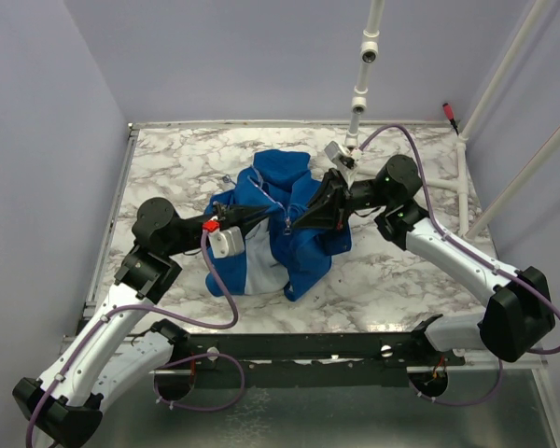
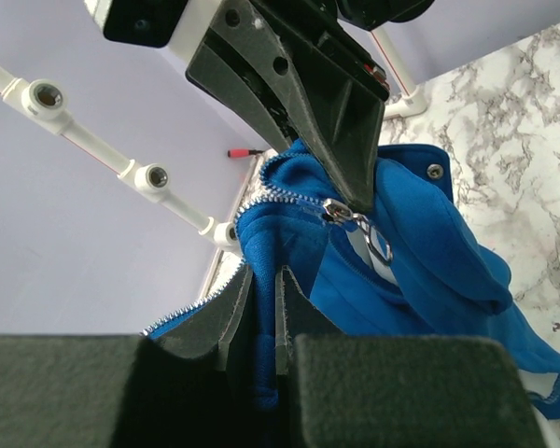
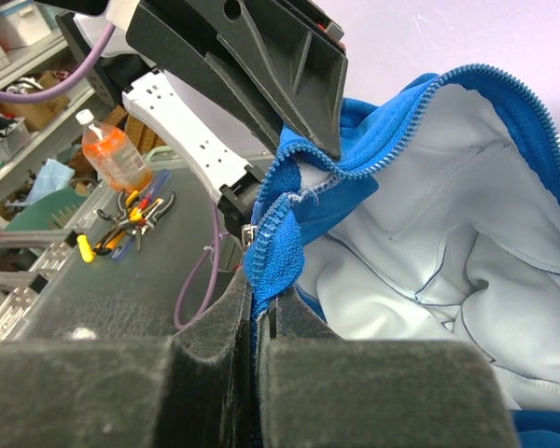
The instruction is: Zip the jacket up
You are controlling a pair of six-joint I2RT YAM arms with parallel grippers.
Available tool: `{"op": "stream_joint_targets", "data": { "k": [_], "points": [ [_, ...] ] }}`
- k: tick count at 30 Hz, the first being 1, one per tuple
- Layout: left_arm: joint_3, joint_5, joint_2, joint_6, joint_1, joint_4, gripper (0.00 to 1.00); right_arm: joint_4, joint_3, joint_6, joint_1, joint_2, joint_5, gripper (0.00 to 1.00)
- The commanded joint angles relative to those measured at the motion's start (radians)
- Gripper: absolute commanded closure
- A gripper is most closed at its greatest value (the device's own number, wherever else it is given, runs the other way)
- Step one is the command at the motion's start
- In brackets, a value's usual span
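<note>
1. The left gripper [image 2: 261, 294] is closest in its own wrist view. Its fingers are pressed together on the blue zip edge of the jacket [image 1: 299, 261], which lies bunched in the middle of the table [image 1: 168, 168].
2. From that pinch the zipper teeth [image 2: 289, 194] run up and away toward the right arm, and that line is the long axis.
3. Farther along, the zipper pull [image 2: 378, 241] hangs just beside the tip of the right gripper [image 3: 259, 313], whose fingers pinch the blue edge.
4. The right arm therefore looks nearer the slider, with the left acting as anchor.
</note>
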State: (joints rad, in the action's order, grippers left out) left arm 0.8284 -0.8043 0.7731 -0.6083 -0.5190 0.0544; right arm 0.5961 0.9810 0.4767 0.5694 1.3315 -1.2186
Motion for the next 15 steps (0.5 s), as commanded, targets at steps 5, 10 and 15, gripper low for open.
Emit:
{"op": "stream_joint_targets", "data": {
  "k": [5,10,15],
  "points": [
    [0.067,-0.067,-0.002,-0.077,-0.009,-0.086,1.00,-0.054,0.076,0.005,0.007,-0.025,0.006,0.99],
    [0.080,-0.073,0.006,-0.093,-0.015,-0.108,1.00,-0.126,0.101,-0.018,0.007,-0.025,0.015,0.99],
    [0.096,-0.075,0.013,-0.116,-0.024,-0.139,1.00,-0.299,0.157,-0.097,0.007,-0.012,0.013,0.99]
  ]
}}
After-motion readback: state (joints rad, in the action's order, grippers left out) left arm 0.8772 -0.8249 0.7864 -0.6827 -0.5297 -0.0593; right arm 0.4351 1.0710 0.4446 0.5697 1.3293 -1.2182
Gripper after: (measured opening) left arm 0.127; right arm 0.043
